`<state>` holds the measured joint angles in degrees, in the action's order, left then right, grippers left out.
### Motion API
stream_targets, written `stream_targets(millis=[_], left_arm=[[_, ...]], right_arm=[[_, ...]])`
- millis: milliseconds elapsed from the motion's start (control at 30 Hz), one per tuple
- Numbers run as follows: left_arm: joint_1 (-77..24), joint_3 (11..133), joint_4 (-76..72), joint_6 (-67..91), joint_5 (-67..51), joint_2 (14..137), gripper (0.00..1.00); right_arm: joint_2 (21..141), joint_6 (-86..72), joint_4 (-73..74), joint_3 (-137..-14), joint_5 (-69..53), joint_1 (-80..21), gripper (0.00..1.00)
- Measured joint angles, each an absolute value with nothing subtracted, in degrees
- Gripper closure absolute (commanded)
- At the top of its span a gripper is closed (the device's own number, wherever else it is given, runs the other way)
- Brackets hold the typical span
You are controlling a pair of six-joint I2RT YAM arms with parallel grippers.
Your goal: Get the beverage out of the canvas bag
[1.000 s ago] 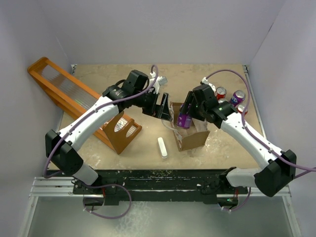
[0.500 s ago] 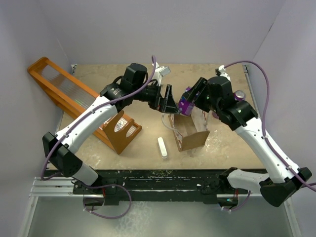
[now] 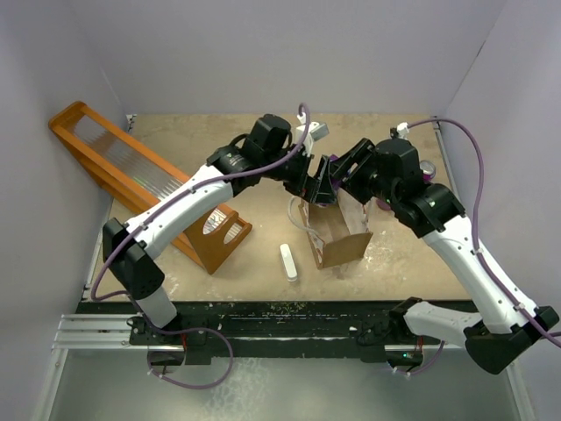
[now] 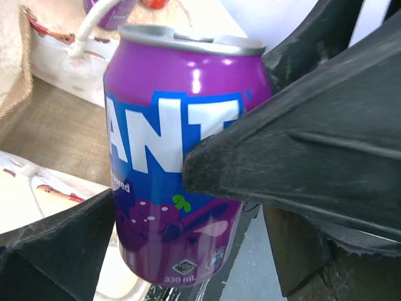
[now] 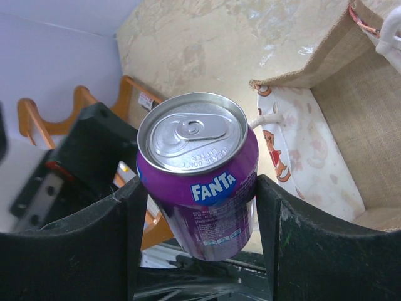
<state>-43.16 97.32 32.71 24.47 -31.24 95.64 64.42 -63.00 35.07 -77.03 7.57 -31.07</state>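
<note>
The right fingers (image 5: 294,251) are closed on a purple Fanta can (image 5: 197,182), one pressing each side of it, with the can's top facing the right wrist camera. The can is out of the canvas bag (image 3: 342,246), raised above the bag's far left rim. The left fingers (image 4: 301,163) are spread wide open, and the can sits between them. Whether either one touches the can cannot be told. The bag stands open on the surface (image 3: 175,140), mid-right, with its white loop handles hanging loose. A small white object (image 3: 289,261) lies just left of the bag. A long orange wooden rack (image 3: 131,175) runs along the left side. More cans (image 3: 427,167) stand at the far right.
</note>
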Motion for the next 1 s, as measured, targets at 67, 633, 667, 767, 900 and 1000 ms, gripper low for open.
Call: stream_targets(millis=[67, 633, 667, 767, 900, 1000], left_arm=[[-43.79, 97.32, 33.08, 24.38, -31.05, 96.88, 0.11], [-44.29, 90.96, 32.93, 20.91, -30.26, 91.11, 0.98], [-44.07, 90.76, 33.5, 20.75, -30.52, 90.39, 1.0], [-43.07, 89.82, 33.23, 21.28, -32.95, 88.51, 1.0], [-41.76, 87.09, 30.94, 23.03, -37.06, 85.19, 1.0], [-41.63, 85.89, 29.58, 25.06, -41.43, 84.16, 1.0]], right_arm=[[64.03, -64.05, 34.87, -76.42, 7.46, -31.05, 1.0], [60.97, -60.27, 33.98, -74.13, 1.89, -30.94, 0.0], [60.86, -57.34, 34.15, -74.7, 1.32, -30.94, 0.0], [60.16, -49.21, 34.24, -75.64, 0.03, -30.94, 0.0], [58.85, -37.67, 34.48, -76.97, -3.77, -30.24, 0.0], [58.81, -30.5, 34.13, -78.22, -11.42, -26.68, 0.0]])
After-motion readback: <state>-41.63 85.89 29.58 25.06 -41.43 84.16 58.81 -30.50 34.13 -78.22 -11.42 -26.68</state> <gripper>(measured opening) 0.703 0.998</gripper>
